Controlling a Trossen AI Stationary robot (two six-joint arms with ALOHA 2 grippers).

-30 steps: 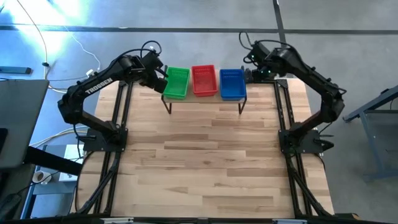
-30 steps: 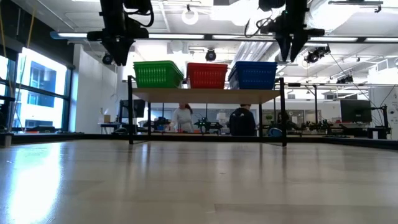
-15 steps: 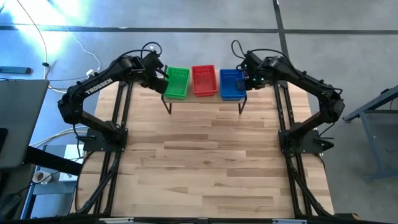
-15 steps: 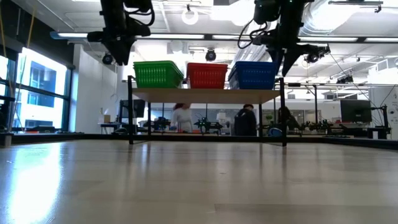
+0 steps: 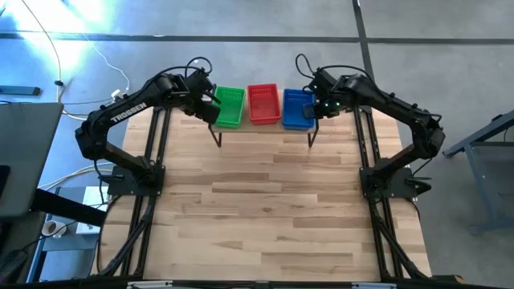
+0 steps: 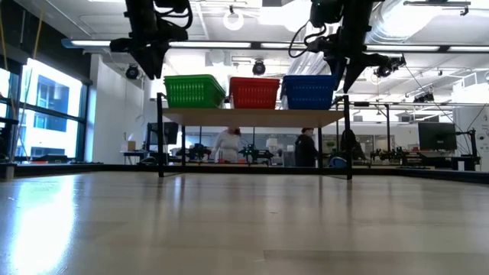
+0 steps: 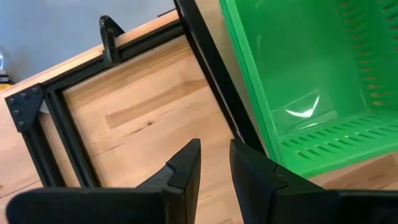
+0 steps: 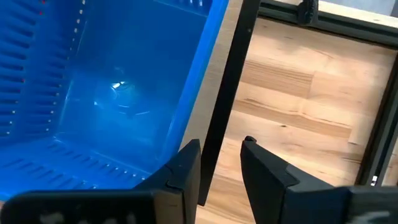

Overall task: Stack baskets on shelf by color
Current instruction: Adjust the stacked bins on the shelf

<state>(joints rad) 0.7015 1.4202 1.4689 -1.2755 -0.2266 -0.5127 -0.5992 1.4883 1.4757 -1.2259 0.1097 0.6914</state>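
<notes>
The shelf (image 5: pixel 265 128) stands at the table's far side and carries a green basket (image 5: pixel 231 107), a red basket (image 5: pixel 264 104) and a blue basket (image 5: pixel 297 108) side by side, resting on their bases on the plank (image 6: pixel 252 117). My left gripper (image 5: pixel 213 111) hovers at the shelf's left end beside the green basket (image 7: pixel 311 81), its fingers a narrow gap apart. My right gripper (image 5: pixel 316 108) is at the shelf's right end, close against the blue basket's (image 8: pixel 106 93) right side, also narrowly open over the shelf's black edge. My left gripper stands beside the green basket's left wall (image 7: pixel 249 93); I cannot tell whether it touches it. My right gripper comes from above, with one finger (image 8: pixel 186 162) next to the blue basket's right rim (image 8: pixel 205 56); I cannot tell whether it touches it.
Bare wood tabletop (image 5: pixel 265 209) spreads out in front of the shelf. Black frame rails (image 5: pixel 157 152) run along both sides of the table. In the low view, people (image 6: pixel 229 145) move about in the room behind the shelf.
My right gripper has moved from beyond the shelf's right end toward the table's left, up to the blue basket's right side. My left gripper has stayed beside the green basket.
</notes>
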